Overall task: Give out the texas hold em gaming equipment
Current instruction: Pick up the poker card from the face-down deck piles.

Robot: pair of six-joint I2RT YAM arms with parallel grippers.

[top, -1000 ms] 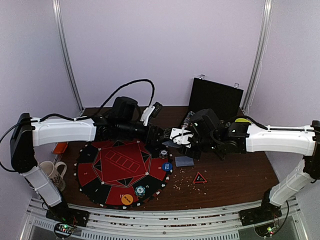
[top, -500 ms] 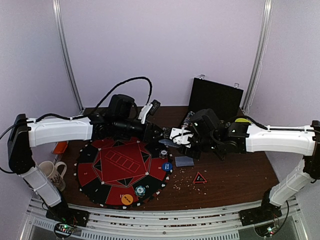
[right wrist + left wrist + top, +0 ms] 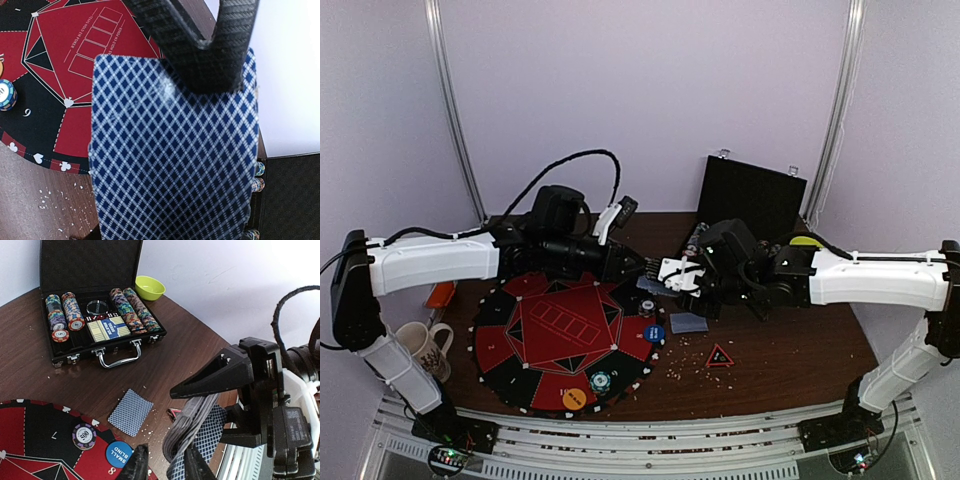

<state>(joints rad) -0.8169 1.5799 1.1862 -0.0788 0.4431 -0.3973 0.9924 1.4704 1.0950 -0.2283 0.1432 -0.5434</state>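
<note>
My right gripper point(image 3: 672, 276) is shut on a bent deck of blue-backed playing cards point(image 3: 199, 426), held above the table beside the mat. The deck fills the right wrist view point(image 3: 175, 160) and hides my own fingers there. My left gripper point(image 3: 165, 466) is open, its jaws straddling the deck's free end, with one finger point(image 3: 200, 45) over the top card. One card point(image 3: 131, 411) lies face down on the table. A blue "small blind" disc point(image 3: 118, 455) and a striped chip point(image 3: 84, 435) sit on the mat's edge. An orange disc point(image 3: 574, 399) and another chip point(image 3: 600, 381) lie at its near rim.
A red and black poker mat point(image 3: 560, 340) covers the left half of the table. The open black chip case point(image 3: 95, 270) stands at the back with a yellow bowl point(image 3: 150, 287) beside it. A mug point(image 3: 425, 343) is at far left. A red triangle point(image 3: 719, 356) and crumbs lie on the wood.
My left arm's wrist has drawn slightly back to the left and lifted, while its tips stay at the deck. The right arm and the deck have barely moved.
</note>
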